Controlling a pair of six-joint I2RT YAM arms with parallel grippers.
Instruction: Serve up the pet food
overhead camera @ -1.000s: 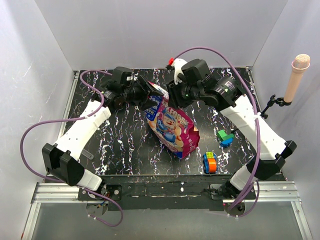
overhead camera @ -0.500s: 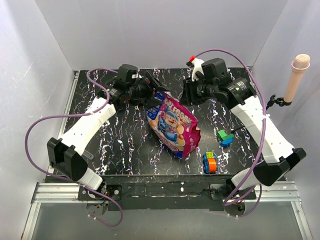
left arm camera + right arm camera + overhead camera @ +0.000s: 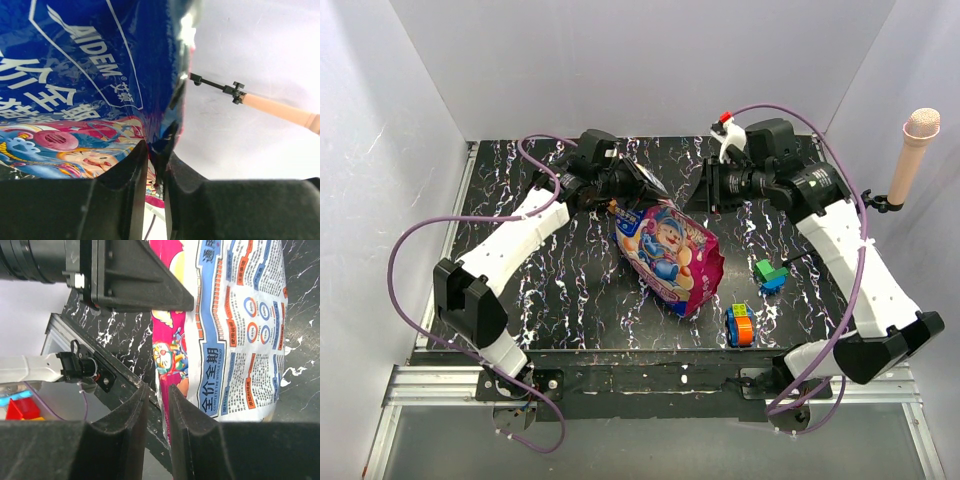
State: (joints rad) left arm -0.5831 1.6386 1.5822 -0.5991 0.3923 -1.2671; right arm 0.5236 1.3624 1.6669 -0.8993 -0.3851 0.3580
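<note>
The glossy magenta-and-blue cartoon-printed pet food bag [image 3: 670, 255] stands tilted at the middle of the black marbled table [image 3: 520, 290]. My left gripper [image 3: 642, 186] is shut on the bag's upper left edge, and the left wrist view shows the blue foil [image 3: 75, 75] pinched between the jaws of that gripper [image 3: 156, 150]. My right gripper [image 3: 706, 190] hangs to the right of the bag's top, apart from it. In the right wrist view its jaws [image 3: 156, 387] stand a narrow gap apart with nothing between them, and the bag [image 3: 235, 330] lies beyond. No kibble is visible.
Colourful toy blocks lie at the front right [image 3: 740, 325] and right [image 3: 770, 275] of the table. A microphone on a stand [image 3: 915, 150] sits at the right wall. White walls enclose the table on three sides.
My right gripper has moved a little to the right. My left gripper has moved right and closed on the bag, which now stands a little more upright.
</note>
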